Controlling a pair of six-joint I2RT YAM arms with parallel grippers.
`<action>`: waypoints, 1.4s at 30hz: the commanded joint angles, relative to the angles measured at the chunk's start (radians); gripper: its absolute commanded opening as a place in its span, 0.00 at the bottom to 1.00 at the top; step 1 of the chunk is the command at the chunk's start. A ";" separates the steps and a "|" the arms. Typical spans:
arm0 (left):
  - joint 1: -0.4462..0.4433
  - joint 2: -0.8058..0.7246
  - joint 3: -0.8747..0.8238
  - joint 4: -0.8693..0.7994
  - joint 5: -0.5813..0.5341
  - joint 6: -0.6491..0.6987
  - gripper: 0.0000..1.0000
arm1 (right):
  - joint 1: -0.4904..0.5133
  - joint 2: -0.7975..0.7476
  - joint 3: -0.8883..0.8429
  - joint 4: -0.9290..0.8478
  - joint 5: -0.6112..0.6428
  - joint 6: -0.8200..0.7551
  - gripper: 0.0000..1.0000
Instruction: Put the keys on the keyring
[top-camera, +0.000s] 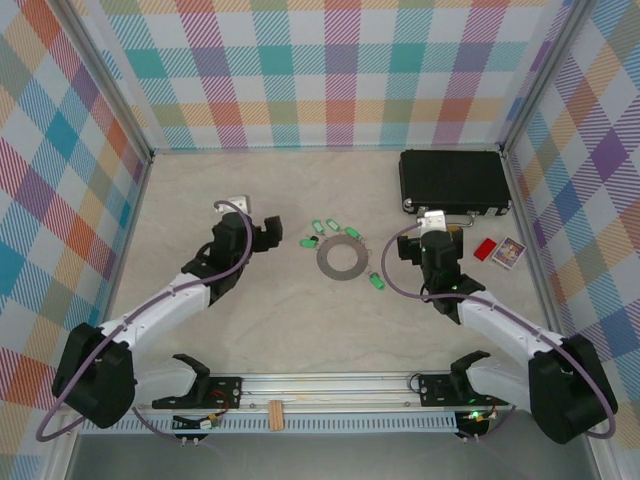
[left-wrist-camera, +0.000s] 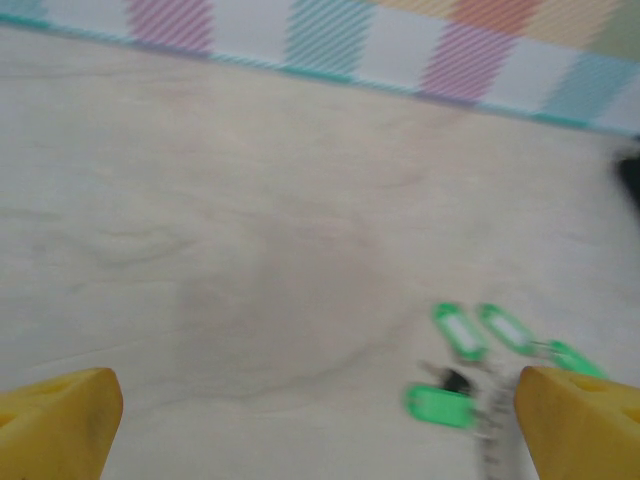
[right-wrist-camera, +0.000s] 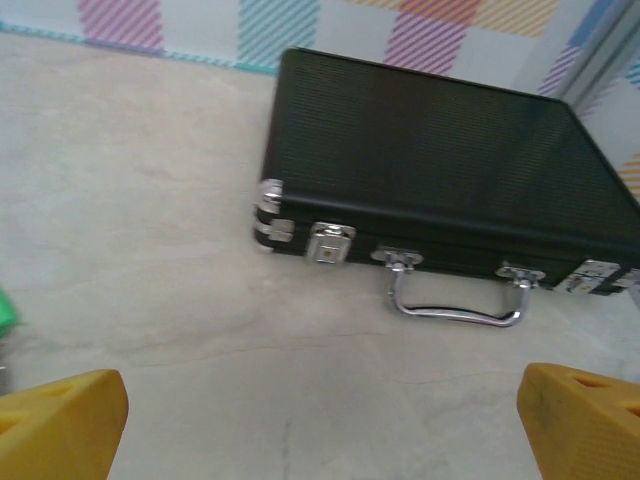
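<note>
The left gripper (left-wrist-camera: 320, 425) and right gripper (right-wrist-camera: 320, 425) are hovering wide open, flanking the keyring (top-camera: 340, 259); the green-tagged keys (top-camera: 320, 226) beside it are probably needing pickup next.

Likely a robotics lab cell: plaid walls (top-camera: 320, 70) enclose a pale tabletop (top-camera: 300, 325) with an aluminium mounting rail (top-camera: 330, 386).

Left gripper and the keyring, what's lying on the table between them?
In the top view, one green-tagged key lies between the open left gripper and the keyring, near the ring's left edge.
</note>
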 joint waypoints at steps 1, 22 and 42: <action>0.059 0.031 0.026 -0.079 -0.065 0.126 1.00 | -0.049 0.053 -0.047 0.203 0.035 -0.050 0.99; 0.288 0.202 -0.320 0.664 -0.067 0.277 1.00 | -0.222 0.376 -0.213 0.849 -0.261 -0.076 0.99; 0.352 0.372 -0.332 0.854 0.118 0.294 1.00 | -0.360 0.420 -0.073 0.591 -0.450 0.050 0.99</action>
